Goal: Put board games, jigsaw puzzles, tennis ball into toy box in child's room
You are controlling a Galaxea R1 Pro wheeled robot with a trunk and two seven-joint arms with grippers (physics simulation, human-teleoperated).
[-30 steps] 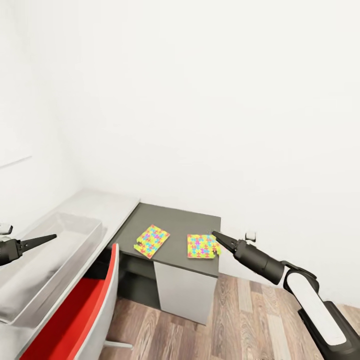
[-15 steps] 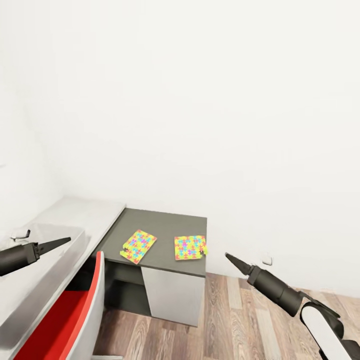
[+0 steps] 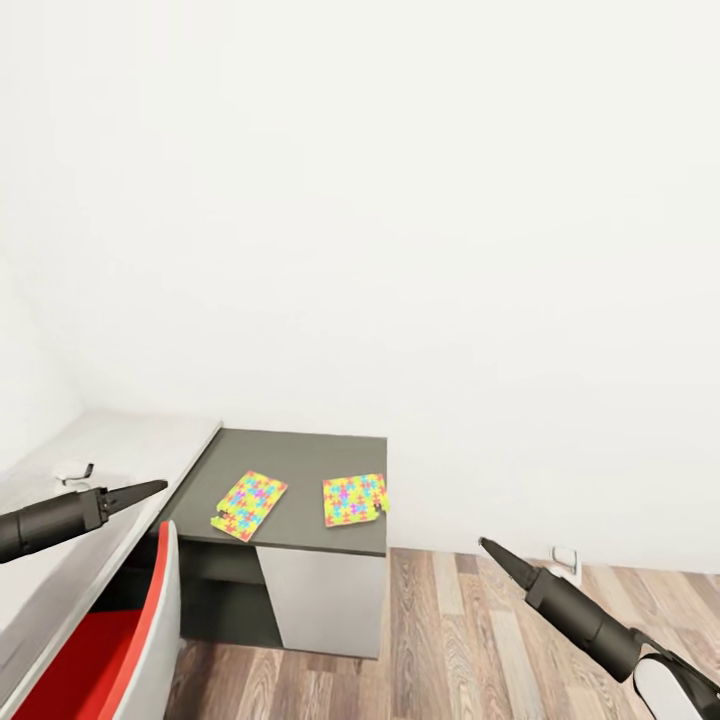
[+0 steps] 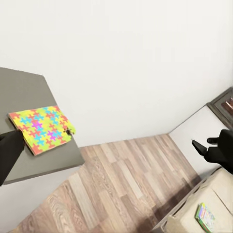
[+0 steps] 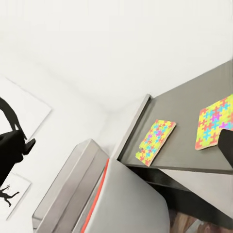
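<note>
Two jigsaw puzzles lie flat on the table's point(image 3: 300, 450) lower dark grey section, one on the left point(image 3: 248, 505) and one on the right point(image 3: 354, 499). Both also show in the right wrist view, the left puzzle point(image 5: 156, 141) and the right puzzle point(image 5: 216, 121). My left gripper point(image 3: 160, 487) hovers left of them over the desk edge, open and empty. My right gripper point(image 3: 485, 545) is open over the floor, right of the table and apart from the puzzles. The toy box point(image 5: 68, 189) sits beyond the chair. One green-blue board game point(image 4: 206, 217) lies on the bed point(image 4: 221, 194).
A red chair point(image 3: 90, 650) with a grey back stands at the desk's front left. Wood plank floor point(image 3: 460, 630) spreads right of the table. A white piece of my right gripper shows low against the wall. A silhouette print point(image 5: 9, 116) hangs on the side wall.
The camera has swung right, so the desk and puzzles slid left and the toy box is now at the left edge of the head view. My right gripper drew back from the right puzzle's edge to over the floor.
</note>
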